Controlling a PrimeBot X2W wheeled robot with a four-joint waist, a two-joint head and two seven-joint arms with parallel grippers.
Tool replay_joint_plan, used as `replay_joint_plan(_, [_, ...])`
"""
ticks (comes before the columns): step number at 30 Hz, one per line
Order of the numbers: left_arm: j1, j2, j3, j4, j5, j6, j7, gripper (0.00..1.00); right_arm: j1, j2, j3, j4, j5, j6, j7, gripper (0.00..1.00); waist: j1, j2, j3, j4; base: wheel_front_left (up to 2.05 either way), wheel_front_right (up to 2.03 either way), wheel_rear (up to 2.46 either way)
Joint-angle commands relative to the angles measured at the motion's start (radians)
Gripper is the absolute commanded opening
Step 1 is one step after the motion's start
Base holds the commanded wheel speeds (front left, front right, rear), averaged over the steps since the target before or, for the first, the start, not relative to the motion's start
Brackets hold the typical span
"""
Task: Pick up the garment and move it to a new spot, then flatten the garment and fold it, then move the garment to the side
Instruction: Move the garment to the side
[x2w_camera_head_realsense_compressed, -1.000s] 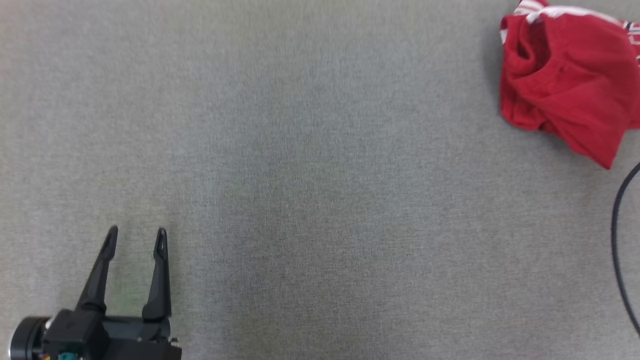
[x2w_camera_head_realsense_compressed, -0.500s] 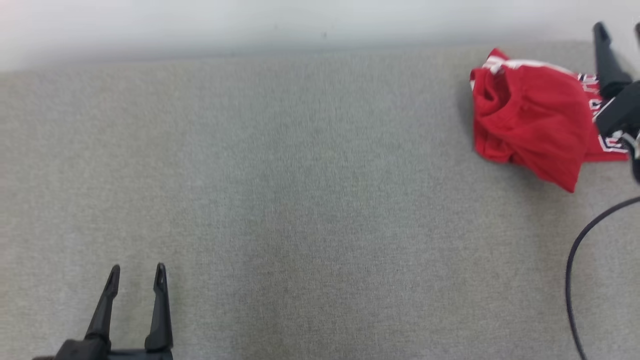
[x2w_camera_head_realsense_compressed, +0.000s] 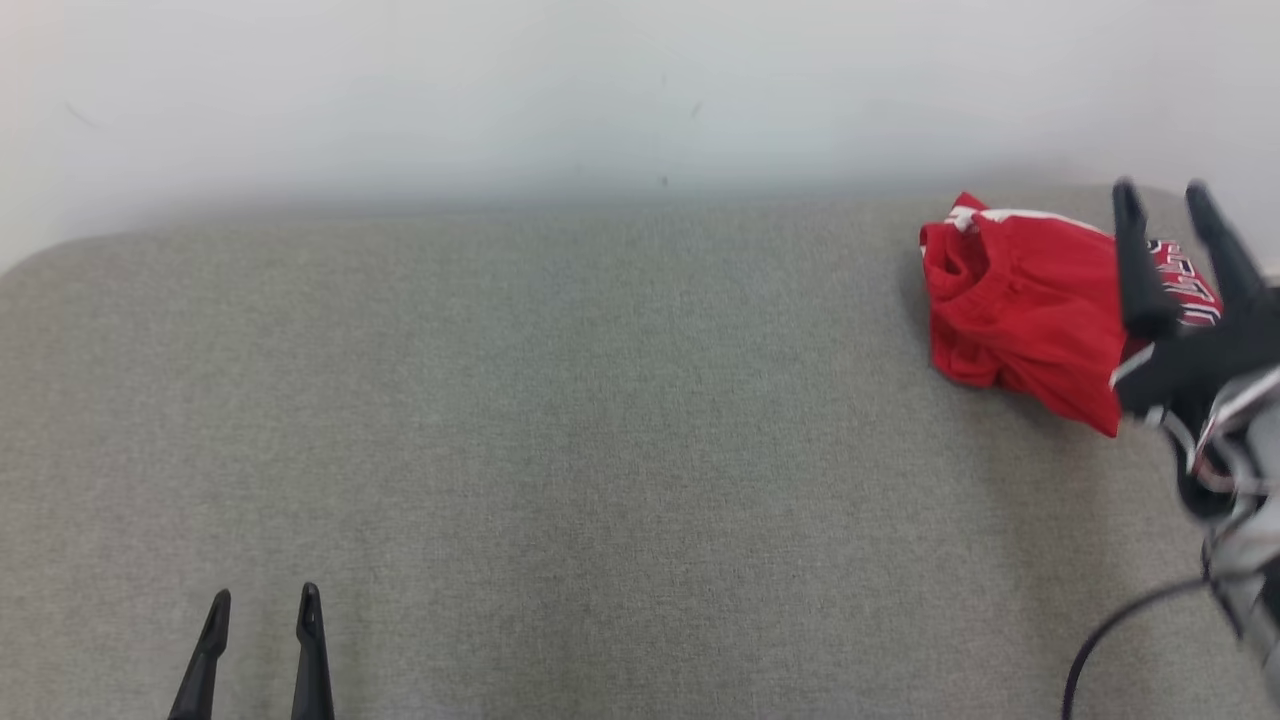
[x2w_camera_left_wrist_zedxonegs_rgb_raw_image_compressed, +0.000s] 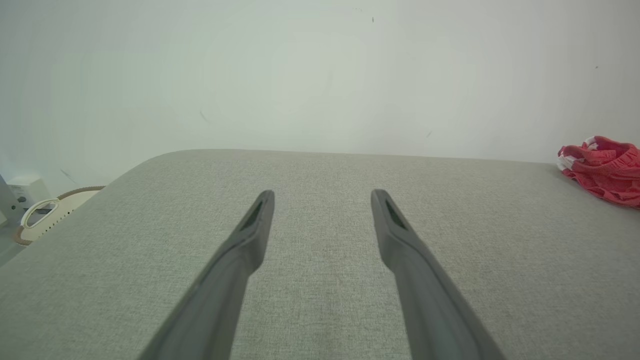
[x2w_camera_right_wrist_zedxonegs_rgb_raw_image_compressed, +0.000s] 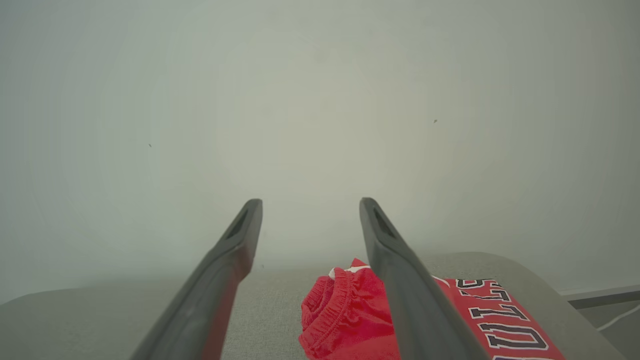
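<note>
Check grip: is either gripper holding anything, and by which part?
Nothing is held. The left gripper and right gripper are both open, with empty gaps between their fingers. The crumpled red fabric garment lies loose on the grey fabric surface.

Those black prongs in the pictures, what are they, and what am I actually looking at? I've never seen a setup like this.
You are looking at a two-armed robot at work. The black prongs belong to its two tools, which do the grasping. The wide picture comes from a camera on its head, looking down on a grey padded surface. The left tool sits at the lower left, open and empty. The right tool, also open, hovers by a crumpled red garment with lettering, near the far right corner. The other two pictures come from a camera on each wrist, looking along that arm's own prongs. Nothing is held.
</note>
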Motion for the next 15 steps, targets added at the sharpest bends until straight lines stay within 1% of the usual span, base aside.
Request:
replay_joint_plan(1, [0.015, 0.001, 0.001, 0.004, -0.010, 0.002, -0.007, 1.00, 0.043, 0.014, -0.017, -0.016, -0.023, -0.001, 0.000, 1.00, 0.0003, 0.0001, -0.025, 0.011, 0.00, 0.00, 0.00])
replay_joint_plan(4, [0.033, 0.000, 0.002, 0.005, -0.012, 0.004, -0.007, 1.00, 0.156, 0.057, -0.106, -0.101, -0.117, -0.001, -0.001, 1.00, 0.0003, 0.0001, -0.049, 0.017, 0.00, 0.00, 0.00])
replay_joint_plan(6, [0.042, 0.000, 0.000, 0.005, -0.014, 0.004, -0.008, 1.00, 0.233, 0.096, -0.172, -0.153, -0.160, -0.001, 0.000, 1.00, 0.0003, 0.0001, -0.065, 0.021, 0.00, 0.00, 0.00])
replay_joint_plan(8, [0.055, 0.001, 0.001, 0.004, -0.016, 0.006, -0.007, 1.00, 0.305, 0.133, -0.207, -0.204, -0.216, -0.001, 0.000, 1.00, 0.0003, 0.0001, -0.078, 0.023, 0.00, 0.00, 0.00])
replay_joint_plan(9, [0.061, 0.002, -0.001, 0.003, -0.019, 0.007, -0.007, 1.00, 0.366, 0.162, -0.242, -0.248, -0.266, -0.001, -0.001, 1.00, 0.0003, 0.0001, -0.086, 0.028, 0.00, 0.00, 0.00])
replay_joint_plan(13, [0.074, 0.001, -0.003, 0.002, -0.021, 0.011, -0.006, 1.00, 0.489, 0.235, -0.310, -0.323, -0.329, -0.001, -0.001, 1.00, 0.0003, 0.0001, -0.100, 0.041, 0.00, 0.00, 0.00])
replay_joint_plan(15, [0.076, 0.002, -0.003, 0.001, -0.023, 0.012, -0.004, 1.00, 0.541, 0.257, -0.324, -0.364, -0.360, -0.001, 0.006, 1.00, 0.0003, 0.0001, -0.104, 0.048, 0.00, 0.00, 0.00])
